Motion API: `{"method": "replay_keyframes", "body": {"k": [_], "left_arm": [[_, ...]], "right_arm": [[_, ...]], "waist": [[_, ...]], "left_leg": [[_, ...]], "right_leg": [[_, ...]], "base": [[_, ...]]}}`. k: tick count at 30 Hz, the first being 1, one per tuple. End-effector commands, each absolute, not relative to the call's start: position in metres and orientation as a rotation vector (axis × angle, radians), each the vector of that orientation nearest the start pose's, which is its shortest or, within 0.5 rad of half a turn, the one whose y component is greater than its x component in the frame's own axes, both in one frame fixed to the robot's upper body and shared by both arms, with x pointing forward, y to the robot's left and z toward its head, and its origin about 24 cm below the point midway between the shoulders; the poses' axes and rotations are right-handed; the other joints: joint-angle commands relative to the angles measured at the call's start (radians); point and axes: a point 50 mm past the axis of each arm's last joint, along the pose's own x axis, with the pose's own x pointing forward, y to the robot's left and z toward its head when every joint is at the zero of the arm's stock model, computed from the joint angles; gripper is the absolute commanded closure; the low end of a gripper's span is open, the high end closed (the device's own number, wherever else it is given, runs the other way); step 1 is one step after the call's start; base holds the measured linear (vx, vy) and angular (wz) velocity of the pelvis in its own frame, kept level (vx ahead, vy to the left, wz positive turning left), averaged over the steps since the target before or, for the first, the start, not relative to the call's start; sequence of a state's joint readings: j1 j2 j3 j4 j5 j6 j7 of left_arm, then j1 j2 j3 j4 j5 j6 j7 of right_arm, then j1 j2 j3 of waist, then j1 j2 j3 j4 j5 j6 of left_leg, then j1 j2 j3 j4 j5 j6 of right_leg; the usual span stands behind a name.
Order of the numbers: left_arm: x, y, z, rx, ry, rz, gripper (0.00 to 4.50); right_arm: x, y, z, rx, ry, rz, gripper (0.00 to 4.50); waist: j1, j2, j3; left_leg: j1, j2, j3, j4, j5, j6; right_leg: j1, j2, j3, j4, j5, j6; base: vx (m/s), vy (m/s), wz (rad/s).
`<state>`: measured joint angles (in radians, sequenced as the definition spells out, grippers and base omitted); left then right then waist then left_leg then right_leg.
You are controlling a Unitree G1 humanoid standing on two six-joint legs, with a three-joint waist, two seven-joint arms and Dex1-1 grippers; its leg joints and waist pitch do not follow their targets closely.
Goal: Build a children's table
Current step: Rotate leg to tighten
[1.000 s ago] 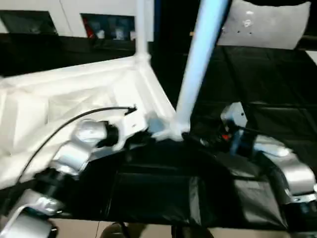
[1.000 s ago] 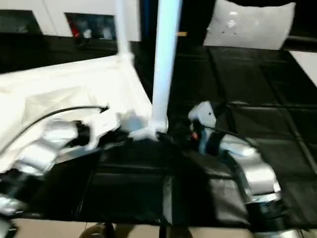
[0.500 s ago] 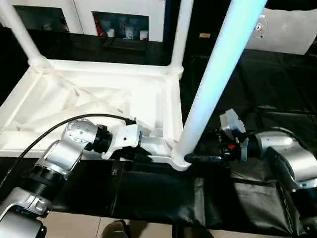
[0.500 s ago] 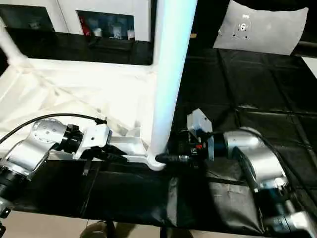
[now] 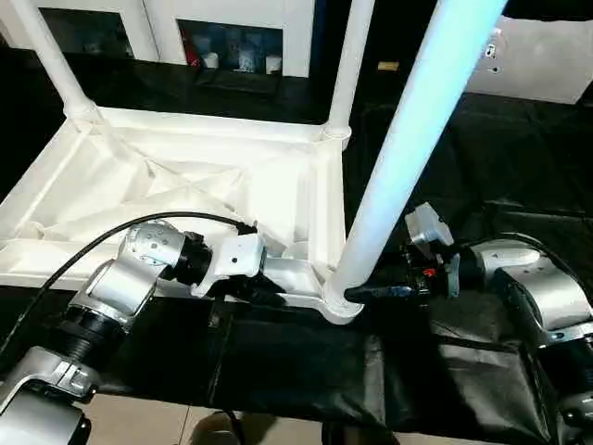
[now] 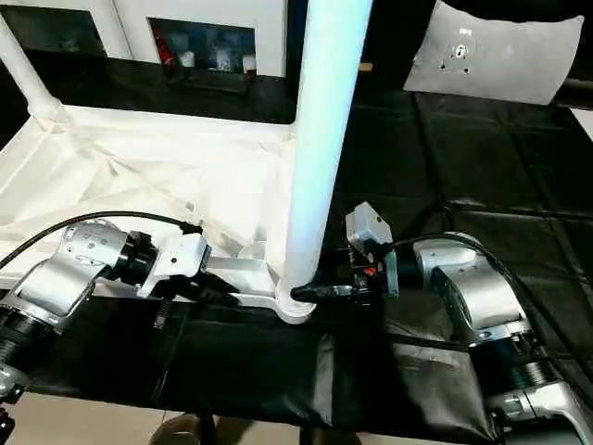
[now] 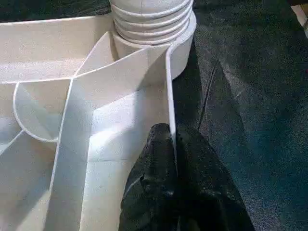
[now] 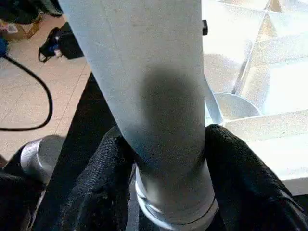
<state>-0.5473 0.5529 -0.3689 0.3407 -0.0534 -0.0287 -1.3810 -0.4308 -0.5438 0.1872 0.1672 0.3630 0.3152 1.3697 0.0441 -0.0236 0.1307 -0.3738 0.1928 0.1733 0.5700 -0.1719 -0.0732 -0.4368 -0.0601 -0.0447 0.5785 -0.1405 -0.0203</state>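
Note:
The white tabletop (image 5: 185,176) lies upside down on a black surface, ribbed underside up. Two legs stand in its far corner sockets, one at the left (image 5: 51,56) and one at the right (image 5: 347,65). A third leg (image 5: 408,158) rises, leaning right, from the near right corner socket (image 5: 338,304). My left gripper (image 7: 169,139) is shut on the tabletop's near rim, just beside that socket. My right gripper (image 8: 166,168) is shut on the base of the third leg, one black finger (image 8: 103,178) on each side of it.
A white cabinet with glass doors (image 5: 232,37) stands behind the work. A white panel (image 5: 547,65) lies at the back right. Black sheeting (image 5: 296,362) drapes over the front edge above the tan floor (image 5: 139,426). A black cable (image 5: 93,250) arcs over my left forearm.
The head camera has swung and steadied after a blurred moment. Both grippers keep their holds, and the leg stands in the same socket.

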Motion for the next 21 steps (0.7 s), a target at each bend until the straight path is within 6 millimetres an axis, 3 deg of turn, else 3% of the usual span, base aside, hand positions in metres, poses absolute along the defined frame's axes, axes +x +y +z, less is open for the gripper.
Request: {"method": "replay_keyframes", "body": {"k": [1, 4, 6, 8, 9, 11, 13, 14, 16, 20, 21], "left_arm": [[0.298, 0.137, 0.088, 0.643, 0.283, -1.563, 4.50], [0.305, 0.128, 0.092, 0.575, 0.276, -1.440, 4.50], [0.307, 0.120, 0.094, 0.532, 0.272, -1.390, 4.50], [0.309, 0.113, 0.094, 0.521, 0.269, -1.350, 4.50], [0.310, 0.108, 0.094, 0.514, 0.270, -1.316, 4.50], [0.312, 0.102, 0.094, 0.502, 0.267, -1.290, 4.50], [0.317, 0.082, 0.094, 0.448, 0.250, -1.205, 4.50], [0.318, 0.074, 0.094, 0.432, 0.247, -1.171, 4.50], [0.322, 0.063, 0.095, 0.404, 0.239, -1.112, 4.50], [0.327, 0.045, 0.098, 0.383, 0.232, -1.026, 4.50], [0.328, 0.042, 0.099, 0.387, 0.229, -1.010, 4.50]], "right_arm": [[0.275, -0.149, 0.098, -0.068, 0.268, 1.529, 2.55], [0.271, -0.138, 0.095, 0.013, 0.250, 1.448, 2.55], [0.271, -0.128, 0.091, 0.011, 0.241, 1.353, 2.55], [0.274, -0.119, 0.088, 0.013, 0.225, 1.247, 2.55], [0.277, -0.112, 0.085, 0.030, 0.219, 1.166, 2.55], [0.279, -0.106, 0.084, 0.056, 0.213, 1.110, 2.56], [0.286, -0.088, 0.084, 0.120, 0.195, 0.954, 2.56], [0.289, -0.082, 0.085, 0.141, 0.193, 0.889, 2.56], [0.295, -0.072, 0.087, 0.175, 0.194, 0.775, 2.56], [0.302, -0.053, 0.095, 0.266, 0.172, 0.646, 2.56], [0.303, -0.051, 0.096, 0.276, 0.161, 0.625, 2.56]], "waist": [[-0.004, -0.006, -0.063], [-0.004, -0.007, -0.064], [-0.007, -0.008, -0.060], [-0.013, -0.008, -0.057], [-0.024, -0.010, -0.055], [-0.026, -0.011, -0.057], [-0.045, -0.009, -0.054], [-0.045, -0.008, -0.055], [-0.050, -0.007, -0.057], [-0.054, -0.005, -0.061], [-0.055, -0.002, -0.065]], "left_leg": [[0.013, 0.031, 0.003, -0.059, -0.193, 0.078], [0.015, 0.032, 0.003, -0.060, -0.202, 0.070], [0.013, 0.028, 0.000, -0.063, -0.218, 0.050], [0.012, 0.026, -0.003, -0.066, -0.231, 0.036], [0.003, 0.022, -0.007, -0.070, -0.239, 0.023], [0.005, 0.021, -0.008, -0.070, -0.245, 0.021], [0.008, 0.020, -0.007, -0.068, -0.264, 0.018], [0.011, 0.019, -0.008, -0.067, -0.270, 0.017], [0.011, 0.018, -0.010, -0.068, -0.267, 0.013], [0.009, 0.016, -0.008, -0.068, -0.254, 0.027], [0.008, 0.016, -0.004, -0.066, -0.236, 0.034]], "right_leg": [[0.058, -0.062, 0.042, -0.065, -0.347, -0.200], [0.057, -0.062, 0.042, -0.067, -0.364, -0.195], [0.055, -0.063, 0.041, -0.073, -0.422, -0.172], [0.051, -0.063, 0.040, -0.078, -0.474, -0.147], [0.058, -0.065, 0.037, -0.083, -0.530, -0.114], [0.055, -0.064, 0.036, -0.085, -0.547, -0.106], [0.044, -0.061, 0.038, -0.092, -0.564, -0.095], [0.043, -0.062, 0.037, -0.095, -0.574, -0.093], [0.042, -0.062, 0.037, -0.096, -0.573, -0.088], [0.045, -0.057, 0.040, -0.090, -0.483, -0.097], [0.048, -0.055, 0.042, -0.084, -0.419, -0.110]], "base": [[0.000, 0.000, 0.00], [0.000, 0.000, 0.00], [0.000, 0.000, 0.00], [0.000, 0.000, 0.00], [0.000, 0.000, 0.00], [0.000, 0.000, 0.00], [0.000, 0.000, 0.00], [0.000, 0.000, 0.00], [0.000, 0.000, 0.00], [0.000, 0.000, 0.00], [0.000, 0.000, 0.00]]}}
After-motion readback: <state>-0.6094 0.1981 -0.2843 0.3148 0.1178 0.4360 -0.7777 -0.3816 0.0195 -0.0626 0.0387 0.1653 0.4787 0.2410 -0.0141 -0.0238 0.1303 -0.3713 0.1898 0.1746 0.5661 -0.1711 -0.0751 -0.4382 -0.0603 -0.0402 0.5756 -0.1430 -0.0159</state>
